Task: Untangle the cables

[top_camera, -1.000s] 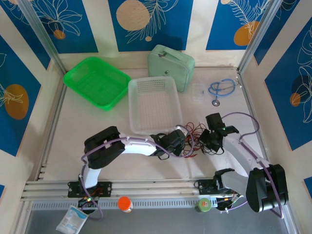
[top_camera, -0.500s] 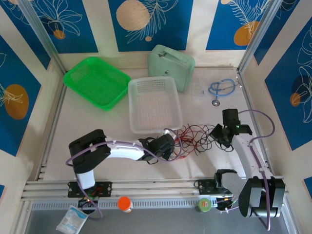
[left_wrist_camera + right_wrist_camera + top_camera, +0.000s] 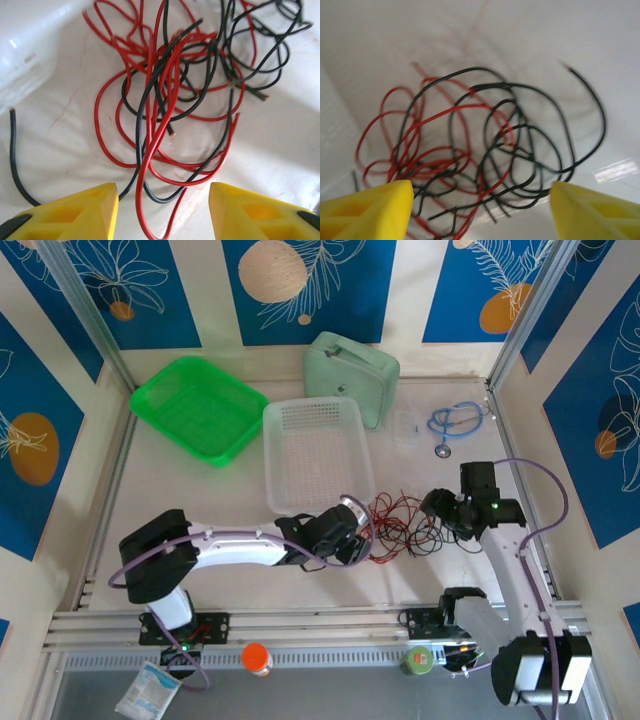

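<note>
**Entry: cable tangle at the near-right corner of the white basket; both grippers released**

Counts. One tangle of cables [image 3: 402, 524] is noted, made of red wires and black wires. The strands cross too often for a count per colour to be settled. Two baskets are counted: one white basket [image 3: 318, 455] and one green basket [image 3: 198, 408]. One pale-green zipped case [image 3: 352, 375], one light-blue coiled stethoscope [image 3: 455, 422], one orange-capped bottle [image 3: 256, 658] and one white sachet [image 3: 147, 690] are also recorded.

Position of the task's thing. The tangle is spread flat on the table [image 3: 200, 510], just right of the white basket's near-right corner. In the left wrist view, red loops are concentrated on the basket side and black loops on the far side. One black strand is seen curving apart from the rest, under the basket's corner.

Grippers. The left gripper [image 3: 162, 205] is held at the basket's near-right corner, on the basket side of the tangle. Its fingers are spread, and a red strand and a black strand run loose through the gap without being pinched. The right gripper [image 3: 482, 210] is placed on the tangle's far side from the basket. Its fingers are parted wide above the wires and nothing is grasped.

Surroundings. The green basket is set beside the white basket's far-left corner, and the case just behind its far-right corner. The light-blue stethoscope is well to the right of the basket's far end. The bottle and sachet lie well nearer than the basket, past the table's rail.

Obstruction. The tangle is hemmed by the basket's corner on one side.
</note>
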Controlling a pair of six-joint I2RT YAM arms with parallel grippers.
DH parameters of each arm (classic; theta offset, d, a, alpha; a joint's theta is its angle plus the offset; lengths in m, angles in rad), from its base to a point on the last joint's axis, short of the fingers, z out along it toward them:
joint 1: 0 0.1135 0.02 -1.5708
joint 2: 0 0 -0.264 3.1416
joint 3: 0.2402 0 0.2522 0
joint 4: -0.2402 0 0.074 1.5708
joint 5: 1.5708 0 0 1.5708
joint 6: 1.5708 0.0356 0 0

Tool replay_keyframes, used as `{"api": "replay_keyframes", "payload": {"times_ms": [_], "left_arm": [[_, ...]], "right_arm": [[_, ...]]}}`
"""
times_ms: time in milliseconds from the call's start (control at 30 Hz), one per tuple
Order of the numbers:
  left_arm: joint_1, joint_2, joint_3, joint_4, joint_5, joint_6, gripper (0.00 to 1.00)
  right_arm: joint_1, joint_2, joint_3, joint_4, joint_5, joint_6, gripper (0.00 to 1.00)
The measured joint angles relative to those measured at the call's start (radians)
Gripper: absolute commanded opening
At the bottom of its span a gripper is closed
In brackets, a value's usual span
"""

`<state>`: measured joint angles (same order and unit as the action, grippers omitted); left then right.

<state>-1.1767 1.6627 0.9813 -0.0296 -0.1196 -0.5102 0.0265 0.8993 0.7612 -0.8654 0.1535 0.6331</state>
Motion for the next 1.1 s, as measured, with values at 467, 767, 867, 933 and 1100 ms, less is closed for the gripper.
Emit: {"api": "replay_keyframes", "payload": {"times_ms": [467, 767, 867, 933, 1100], "left_arm": [[0.0, 0.026, 0.03, -0.023, -0.049, 0.023, 0.54], [0.0, 0.14, 0.03, 0.056, -0.021, 0.034, 0.52], [0.0, 0.164, 0.029, 0.084, -0.014, 0.034, 0.49], [0.0, 0.18, 0.03, 0.106, -0.008, 0.031, 0.44], [0.0, 0.224, 0.037, 0.147, 0.017, 0.019, 0.11]], "right_arm": [[0.286, -0.022, -0.2, 0.222, -0.143, 0.452, 0.68], [0.288, 0.064, -0.219, 0.394, -0.147, 0.691, 0.63], [0.288, 0.143, -0.221, 0.43, -0.147, 0.721, 0.63], [0.287, 0.188, -0.221, 0.452, -0.146, 0.729, 0.62], [0.277, 0.283, -0.22, 0.494, -0.127, 0.726, 0.44]]}}
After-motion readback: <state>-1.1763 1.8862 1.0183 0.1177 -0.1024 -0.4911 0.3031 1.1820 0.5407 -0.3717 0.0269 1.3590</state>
